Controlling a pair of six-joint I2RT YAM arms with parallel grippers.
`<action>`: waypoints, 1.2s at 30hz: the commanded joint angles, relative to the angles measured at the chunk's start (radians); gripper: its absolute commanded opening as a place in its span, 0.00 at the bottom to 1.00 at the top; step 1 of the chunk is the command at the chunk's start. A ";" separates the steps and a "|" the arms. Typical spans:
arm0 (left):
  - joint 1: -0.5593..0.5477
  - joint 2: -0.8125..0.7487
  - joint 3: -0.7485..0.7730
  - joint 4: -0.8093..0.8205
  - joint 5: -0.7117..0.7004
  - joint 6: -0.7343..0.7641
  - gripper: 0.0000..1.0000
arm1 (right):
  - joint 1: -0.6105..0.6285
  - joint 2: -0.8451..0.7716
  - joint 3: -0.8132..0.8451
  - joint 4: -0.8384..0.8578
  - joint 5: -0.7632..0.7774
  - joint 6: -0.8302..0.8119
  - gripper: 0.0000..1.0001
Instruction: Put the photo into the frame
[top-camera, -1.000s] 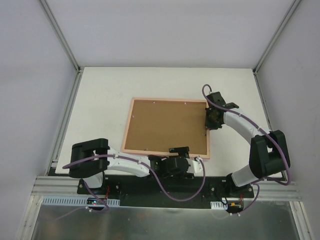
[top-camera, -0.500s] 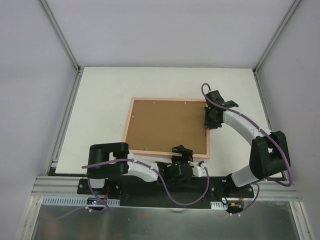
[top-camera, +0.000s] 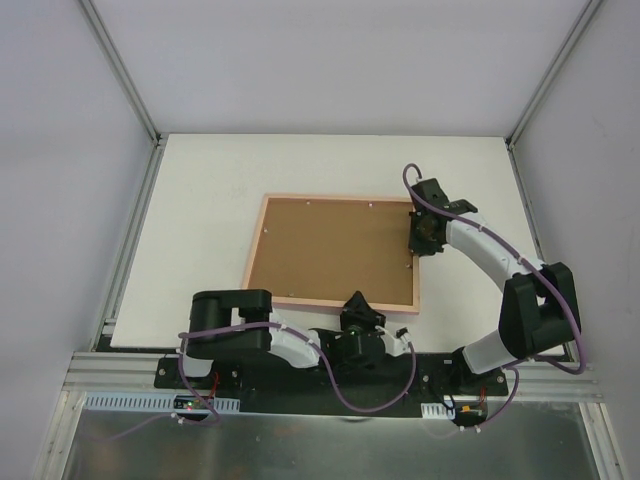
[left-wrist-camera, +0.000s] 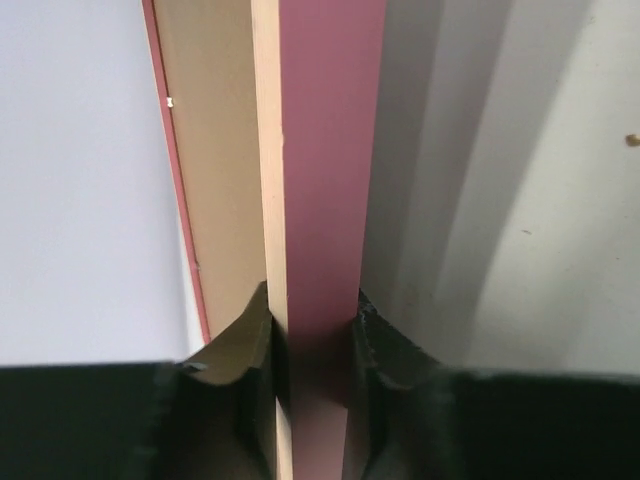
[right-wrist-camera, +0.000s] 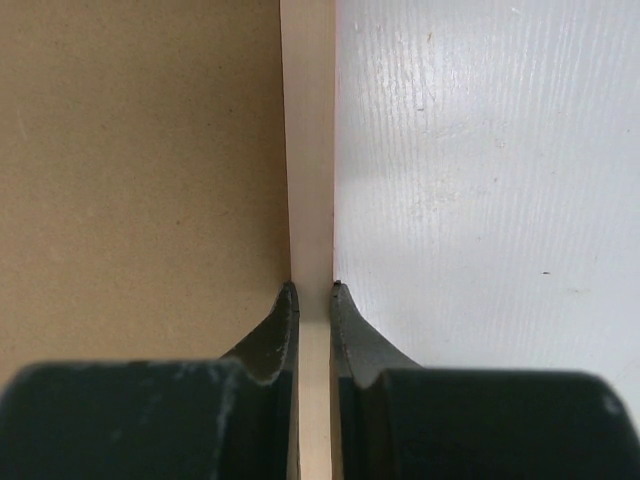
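The frame (top-camera: 255, 250) lies back-up on the white table, with its peach rim around a brown backing board (top-camera: 335, 250). My left gripper (top-camera: 358, 305) is shut on the frame's near rim. In the left wrist view the pink and peach edge (left-wrist-camera: 330, 150) runs between the two fingers of that gripper (left-wrist-camera: 312, 320), and it casts a shadow on the table beside it. My right gripper (top-camera: 420, 238) is shut on the frame's right rim. In the right wrist view the peach strip (right-wrist-camera: 308, 150) is pinched at that gripper (right-wrist-camera: 311, 290), next to the backing board (right-wrist-camera: 140, 150). The photo is hidden.
The white table (top-camera: 200, 200) extends around the frame, with grey enclosure walls on three sides. A metal rail (top-camera: 130, 250) runs along the table's left edge. Both arm bases sit on the black bar (top-camera: 430, 365) at the near edge.
My left gripper has moved a little forward, turned and shut on the frame's near rim. The right gripper has kept its grip in place.
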 joint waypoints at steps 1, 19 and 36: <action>0.002 0.015 -0.004 0.137 -0.064 0.077 0.00 | 0.006 -0.062 0.051 -0.020 0.000 0.010 0.01; 0.074 -0.262 0.241 0.097 -0.108 0.352 0.00 | -0.097 -0.497 0.232 -0.083 0.131 0.014 0.79; 0.302 -0.479 0.783 -0.764 0.260 -0.159 0.00 | -0.201 -0.530 0.218 -0.059 0.060 0.033 0.80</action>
